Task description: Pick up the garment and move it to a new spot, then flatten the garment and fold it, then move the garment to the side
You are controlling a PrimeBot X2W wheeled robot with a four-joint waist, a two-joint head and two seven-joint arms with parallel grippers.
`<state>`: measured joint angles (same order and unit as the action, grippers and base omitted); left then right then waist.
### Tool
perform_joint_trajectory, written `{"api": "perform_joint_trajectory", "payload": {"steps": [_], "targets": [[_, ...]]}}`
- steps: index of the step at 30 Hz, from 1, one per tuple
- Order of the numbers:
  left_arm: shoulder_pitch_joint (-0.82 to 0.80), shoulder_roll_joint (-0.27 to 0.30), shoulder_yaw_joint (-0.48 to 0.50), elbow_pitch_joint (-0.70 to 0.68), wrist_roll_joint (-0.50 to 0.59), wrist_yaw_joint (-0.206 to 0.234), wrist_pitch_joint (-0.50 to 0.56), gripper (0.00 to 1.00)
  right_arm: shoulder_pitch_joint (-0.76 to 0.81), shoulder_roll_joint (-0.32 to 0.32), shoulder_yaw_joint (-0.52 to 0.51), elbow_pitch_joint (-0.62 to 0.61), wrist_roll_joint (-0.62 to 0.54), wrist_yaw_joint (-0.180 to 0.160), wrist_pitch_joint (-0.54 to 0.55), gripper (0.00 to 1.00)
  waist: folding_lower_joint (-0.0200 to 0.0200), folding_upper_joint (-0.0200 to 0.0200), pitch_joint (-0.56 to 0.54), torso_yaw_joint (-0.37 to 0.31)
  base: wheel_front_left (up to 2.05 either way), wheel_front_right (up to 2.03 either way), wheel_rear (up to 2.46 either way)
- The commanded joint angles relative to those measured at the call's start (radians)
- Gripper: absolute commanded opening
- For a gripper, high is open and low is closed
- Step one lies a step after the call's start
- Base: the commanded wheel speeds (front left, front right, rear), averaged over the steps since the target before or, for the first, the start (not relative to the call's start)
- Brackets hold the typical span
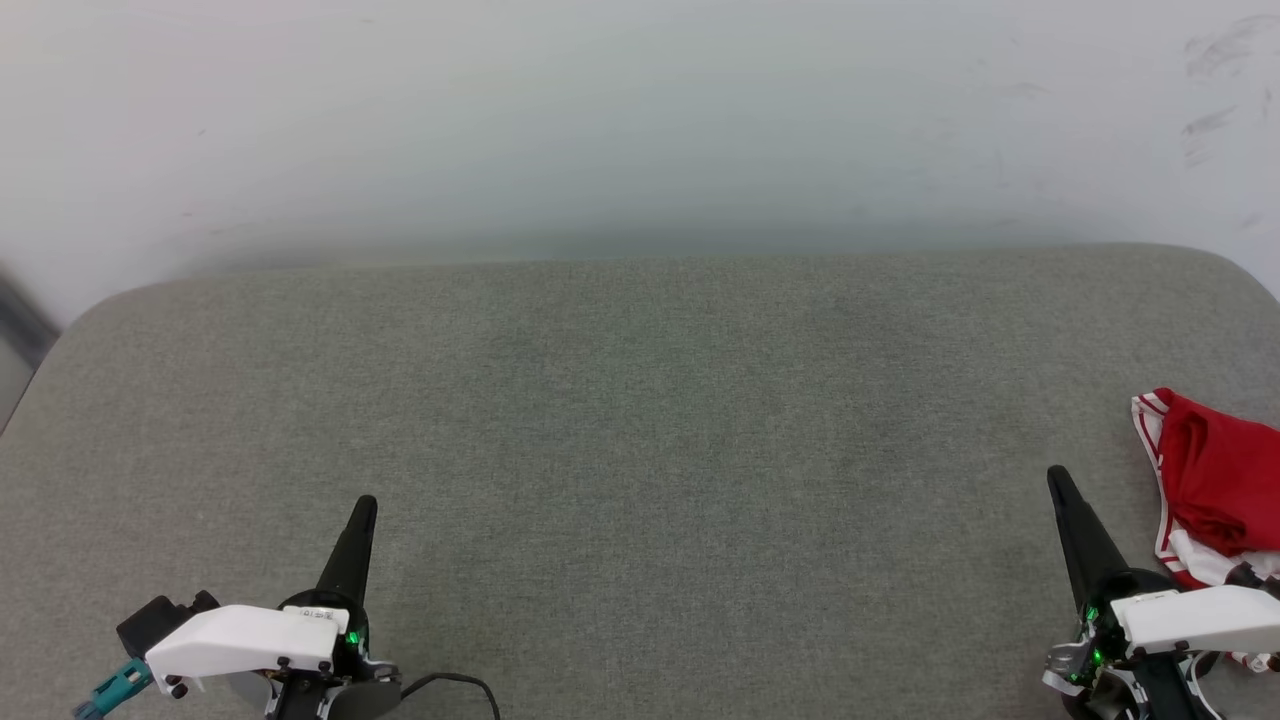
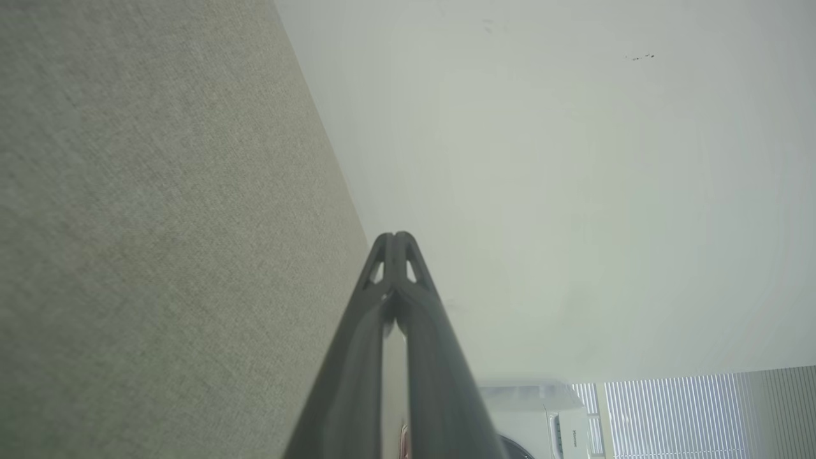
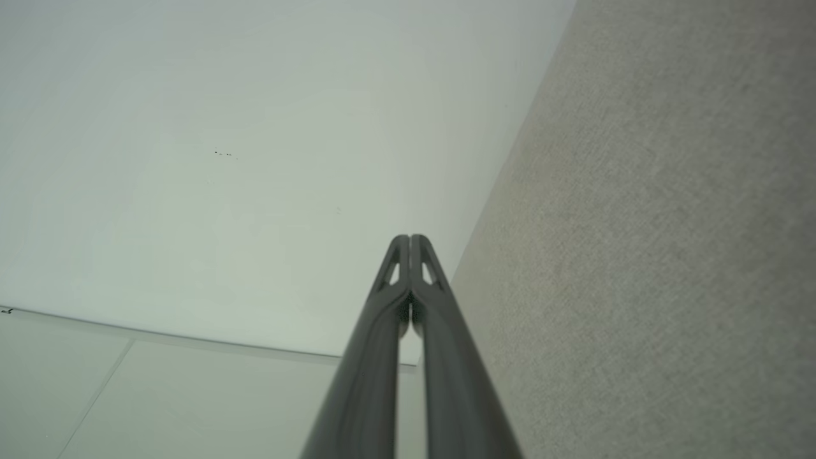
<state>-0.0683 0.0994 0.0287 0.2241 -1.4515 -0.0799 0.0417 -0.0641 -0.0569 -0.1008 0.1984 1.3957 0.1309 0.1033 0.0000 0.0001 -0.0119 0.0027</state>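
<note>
Jersey (image 1: 1220, 480) and both grippers share the near strip of the grey upholstered surface (image 1: 640, 400), so start there. Your left gripper (image 1: 365, 505) sits low by the near left corner, fingers pressed together on nothing; the left wrist view shows the two tips meeting with only cloth and wall behind them. Your right gripper (image 1: 1055, 475) mirrors it toward the near right corner, fingers likewise together and empty. I read that wide, symmetrical stance as a rest pose: the arms keep off the middle so the head camera sees the whole working area.

Just beyond and outside your right gripper, the red jersey lies bunched against the right edge, red cloth rumpled over white, with striped trim curling along its inner side. The white forearm covers its near end and the frame cuts its outer part, so you cannot judge its full shape. What shows is a heap, not a flat sheet or a crisp fold. Lying at the side like that, it would suit either a garment waiting to be lifted or one set aside after a loose fold.

Farther out, bare grey cloth runs to the far edge, which meets a pale wall (image 1: 640, 120).
</note>
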Motion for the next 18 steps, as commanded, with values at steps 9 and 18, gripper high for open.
{"api": "perform_joint_trajectory", "payload": {"steps": [9, 18], "targets": [[-0.028, -0.013, 0.028, 0.007, -0.067, -0.025, 0.024, 0.00, -0.031, 0.005, -0.007, 0.017, 0.084, 0.000, 0.006, 0.00, 0.0000, -0.0001, 0.005, -0.001, 0.00, 0.00, 0.00], [-0.037, -0.026, 0.049, 0.014, -0.121, -0.040, 0.043, 0.00, -0.042, 0.007, -0.011, 0.033, 0.149, 0.000, 0.010, 0.00, 0.0000, -0.0001, 0.009, -0.002, 0.00, 0.00, 0.00]]}}
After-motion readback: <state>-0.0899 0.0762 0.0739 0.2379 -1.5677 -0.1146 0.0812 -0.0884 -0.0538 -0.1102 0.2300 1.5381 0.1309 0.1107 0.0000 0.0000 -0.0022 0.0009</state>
